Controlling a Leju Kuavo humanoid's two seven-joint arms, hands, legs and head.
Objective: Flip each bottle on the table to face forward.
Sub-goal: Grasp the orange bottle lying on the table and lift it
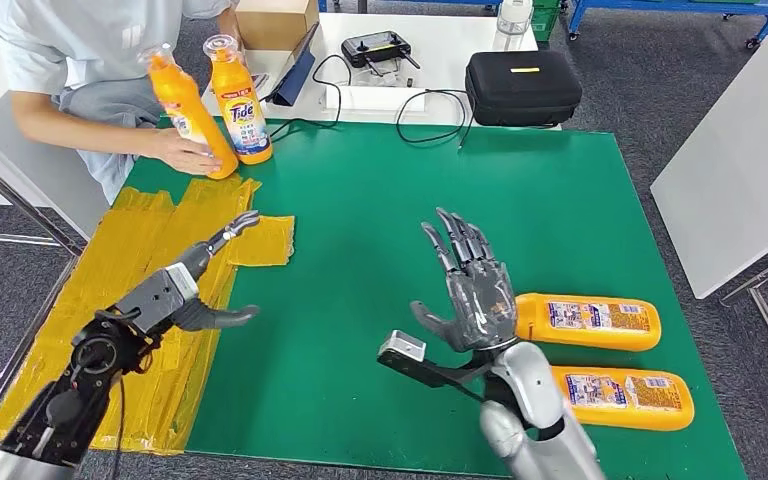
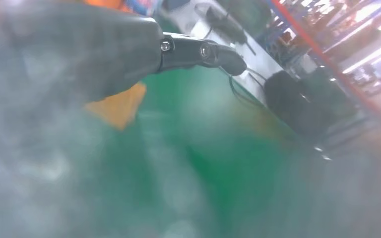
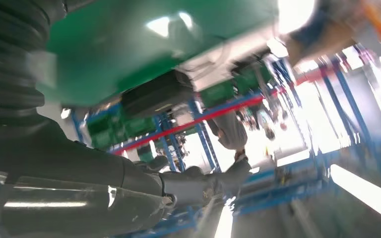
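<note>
Both my hands are wide open and hold nothing. My right hand (image 1: 473,285) has two lying bottles (image 1: 587,322) just beside it; my left hand (image 1: 192,290) floats over yellow tape (image 1: 135,262).

Head view: bright, even overhead light; sharp throughout; soft short shadows under the right hand (image 1: 472,290) on the green tabletop (image 1: 360,250); mild sheen on the orange bottles (image 1: 587,322).
Left wrist view: heavily hazed and out of focus (grey veil over most of the frame); only the dark fingers (image 2: 198,52) read fairly crisp.
Right wrist view: blurred, with blown-out white glare from bright background lights; highlights reflect on the tabletop.
</note>
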